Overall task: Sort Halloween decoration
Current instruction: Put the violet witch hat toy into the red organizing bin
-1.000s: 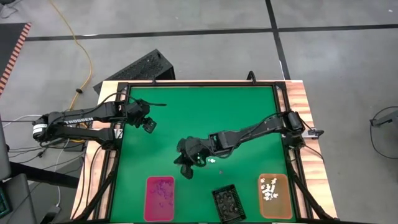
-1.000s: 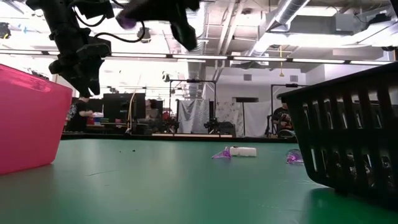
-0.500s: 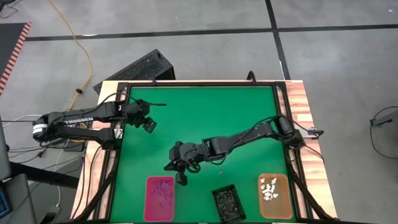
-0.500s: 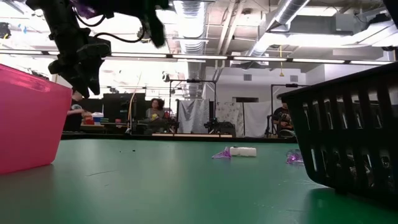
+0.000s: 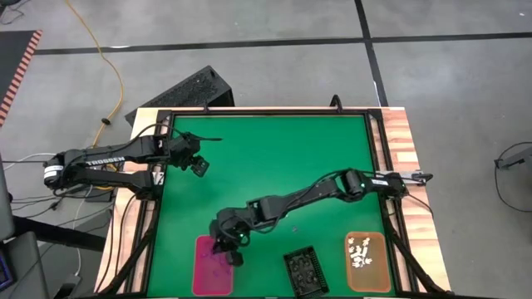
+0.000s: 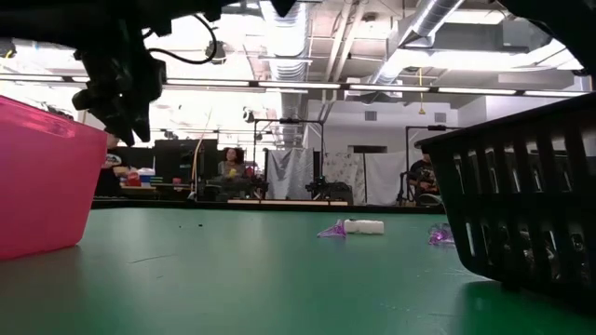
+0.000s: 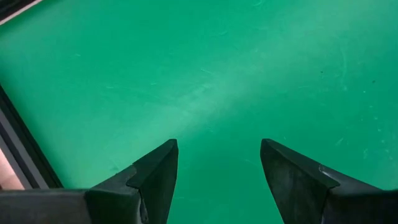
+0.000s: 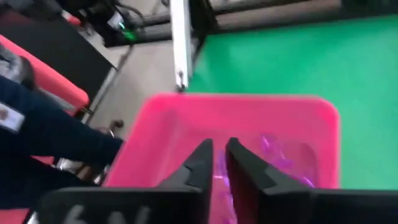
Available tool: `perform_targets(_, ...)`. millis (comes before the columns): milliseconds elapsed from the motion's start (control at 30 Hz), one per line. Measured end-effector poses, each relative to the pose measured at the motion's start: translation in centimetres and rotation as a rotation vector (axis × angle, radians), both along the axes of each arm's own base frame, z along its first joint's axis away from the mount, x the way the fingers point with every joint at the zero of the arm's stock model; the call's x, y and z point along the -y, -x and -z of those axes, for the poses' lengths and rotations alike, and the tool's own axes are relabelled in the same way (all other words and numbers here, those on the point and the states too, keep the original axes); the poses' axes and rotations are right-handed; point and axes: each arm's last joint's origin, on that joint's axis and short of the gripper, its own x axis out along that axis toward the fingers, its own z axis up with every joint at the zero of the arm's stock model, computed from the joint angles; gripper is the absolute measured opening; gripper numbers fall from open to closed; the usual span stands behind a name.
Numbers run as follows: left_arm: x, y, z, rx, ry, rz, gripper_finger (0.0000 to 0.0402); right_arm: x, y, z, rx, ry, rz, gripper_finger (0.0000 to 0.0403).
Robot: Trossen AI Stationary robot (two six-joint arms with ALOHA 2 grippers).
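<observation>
Left gripper (image 7: 214, 180) hovers over bare green counter (image 5: 266, 158) near its left edge, fingers (image 7: 155, 177) wide apart, nothing between them. Pink tray (image 5: 213, 267) at the near edge holds tiny translucent purple trinkets (image 8: 273, 152). Right gripper (image 5: 230, 247) hangs over that tray's far end, fingers (image 8: 199, 165) a narrow slit apart, nothing visibly held. Black tray (image 5: 302, 271) next along, contents too dark to tell. On open counter, low view shows two purple bits (image 6: 331, 229) and one small white piece (image 6: 365, 226), lying loose. Orange tray (image 5: 366, 262) far right holds small white trinkets (image 5: 360, 253) in a cluster.
</observation>
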Motion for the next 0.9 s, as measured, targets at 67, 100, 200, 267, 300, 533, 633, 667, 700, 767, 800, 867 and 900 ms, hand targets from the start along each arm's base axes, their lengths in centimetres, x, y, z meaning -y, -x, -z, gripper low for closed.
perform_targets(67,0.0,0.0,0.0,-0.001,0.001,0.000,0.0219,0.4,0.0,0.1,-0.014,0.025,-0.003,0.0106)
perform_targets(100,0.0,0.0,0.0,0.000,0.001,0.000,0.0219,0.6,0.0,0.2,-0.022,0.036,-0.002,0.0120)
perform_targets(200,0.0,0.0,0.0,-0.002,0.001,0.000,0.0219,1.2,0.7,-0.2,-0.106,0.062,0.054,0.0151)
perform_targets(267,0.0,0.0,0.0,-0.001,0.001,0.000,0.0219,1.8,1.9,-1.3,-0.203,0.072,0.090,0.0161)
perform_targets(300,0.0,0.0,0.0,-0.001,0.003,0.001,0.0219,2.0,2.7,-2.0,-0.255,0.097,0.105,0.0163)
perform_targets(533,0.1,0.0,0.0,0.001,0.023,0.032,0.0219,2.6,9.0,-2.8,-0.647,0.357,0.109,0.0155)
perform_targets(633,0.2,-0.1,0.0,0.001,0.038,0.061,0.0219,2.3,11.2,-1.8,-0.730,0.331,0.165,0.0154)
perform_targets(667,0.2,-0.1,0.0,0.001,0.038,0.063,0.0219,2.4,11.8,-1.3,-0.761,0.290,0.224,0.0154)
perform_targets(700,0.2,-0.1,0.0,0.002,0.037,0.063,0.0219,2.5,12.3,-0.9,-0.789,0.242,0.289,0.0154)
perform_targets(767,0.1,-0.1,0.0,-0.003,0.031,0.063,0.0219,2.8,12.9,0.1,-0.825,0.152,0.418,0.0154)
perform_targets(800,0.1,-0.1,0.0,-0.004,0.026,0.065,0.0219,2.9,12.9,0.6,-0.827,0.112,0.477,0.0154)
perform_targets(867,0.1,-0.1,0.0,-0.010,0.016,0.069,0.0219,3.1,12.8,1.3,-0.824,0.058,0.587,0.0154)
perform_targets(900,0.1,-0.1,0.0,-0.010,0.014,0.070,0.0219,3.3,12.7,1.4,-0.826,0.041,0.634,0.0154)
